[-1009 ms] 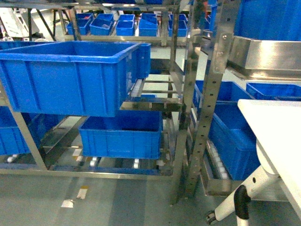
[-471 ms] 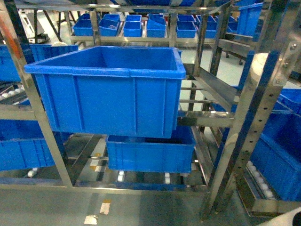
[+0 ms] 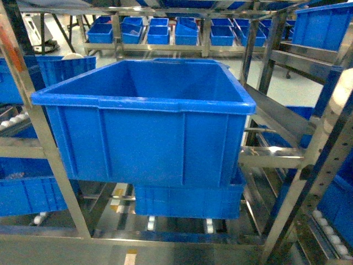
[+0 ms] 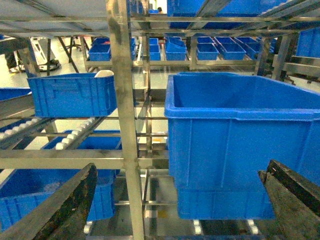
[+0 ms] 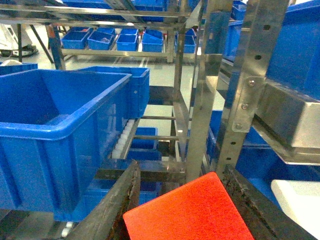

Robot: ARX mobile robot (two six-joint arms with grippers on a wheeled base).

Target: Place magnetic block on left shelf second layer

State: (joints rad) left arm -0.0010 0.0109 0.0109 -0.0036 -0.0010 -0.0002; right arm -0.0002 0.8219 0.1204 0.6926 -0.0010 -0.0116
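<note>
The magnetic block (image 5: 190, 212) is a bright red cube filling the bottom of the right wrist view, and my right gripper (image 5: 181, 172) is shut on it. My left gripper (image 4: 181, 167) is open, with nothing between its dark fingers (image 4: 70, 205). The left shelf second layer (image 3: 273, 159) is a steel tier, and a large blue crate (image 3: 149, 116) takes up most of it. That crate (image 4: 240, 135) fills the right half of the left wrist view, and the crate (image 5: 50, 130) lies left of the red block. Neither gripper shows in the head view.
A lower blue crate (image 3: 187, 201) sits under the big one. Slanted steel posts (image 3: 33, 138) (image 3: 314, 165) frame the bay. A post (image 4: 125, 125) stands in front of the left gripper, and a perforated post (image 5: 250, 85) is near the right one. A white table corner (image 5: 300, 200) is at the right.
The head view has swung left and closer to the rack. The big crate now fills the middle, and the white table has left the view.
</note>
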